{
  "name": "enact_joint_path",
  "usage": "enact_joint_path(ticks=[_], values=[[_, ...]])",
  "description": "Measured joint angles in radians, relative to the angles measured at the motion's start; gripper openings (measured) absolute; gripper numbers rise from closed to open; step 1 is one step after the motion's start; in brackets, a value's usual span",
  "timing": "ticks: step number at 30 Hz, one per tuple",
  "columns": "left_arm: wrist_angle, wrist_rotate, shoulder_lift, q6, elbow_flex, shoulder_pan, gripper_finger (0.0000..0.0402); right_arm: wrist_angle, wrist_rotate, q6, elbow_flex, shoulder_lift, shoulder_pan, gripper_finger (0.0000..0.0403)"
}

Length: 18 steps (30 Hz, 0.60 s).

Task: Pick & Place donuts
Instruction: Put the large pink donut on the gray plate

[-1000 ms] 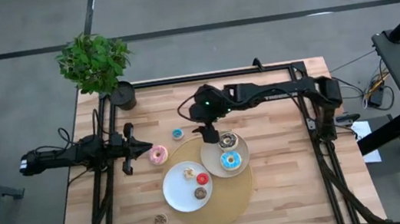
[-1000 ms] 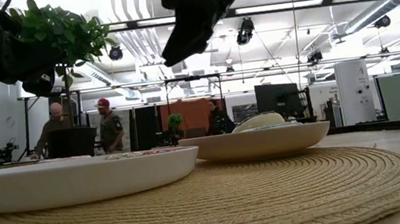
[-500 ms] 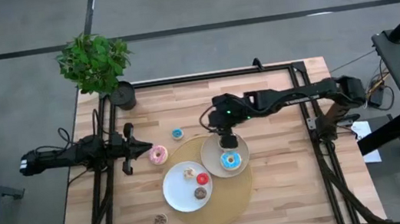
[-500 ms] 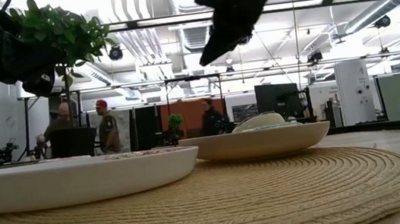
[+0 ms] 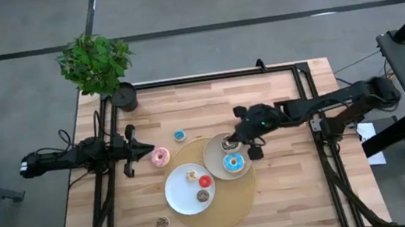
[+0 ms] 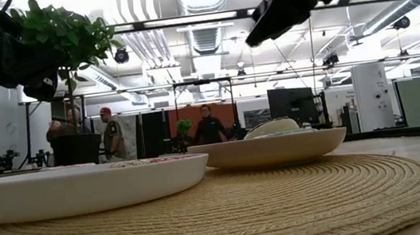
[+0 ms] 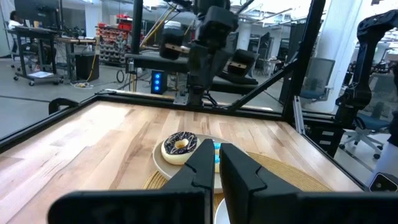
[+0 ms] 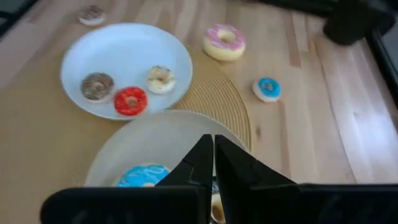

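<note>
Holding three mini donuts [image 5: 198,183]: white plate [image 5: 178,197].

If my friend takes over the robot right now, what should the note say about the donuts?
Left tool: shut, empty, near the pink donut.
Right tool: shut, empty, above the beige plate.
Done: chocolate and blue-iced on beige plate; cream, red, brown on white plate.
Left: pink donut, mini blue, stray mini, all on the table.
</note>
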Motion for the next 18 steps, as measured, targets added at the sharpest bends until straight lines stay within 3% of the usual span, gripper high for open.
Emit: enact_joint_path(ticks=[6,18], values=[[0.0,0.0,0.0,0.0,0.0,0.0,0.0,0.062,0.138,0.036,-0.083,-0.062,0.052,0.0008],[0.0,0.0,0.0,0.0,0.0,0.0,0.0,0.061,0.151,0.228,-0.209,-0.248,0.005,0.0008]])
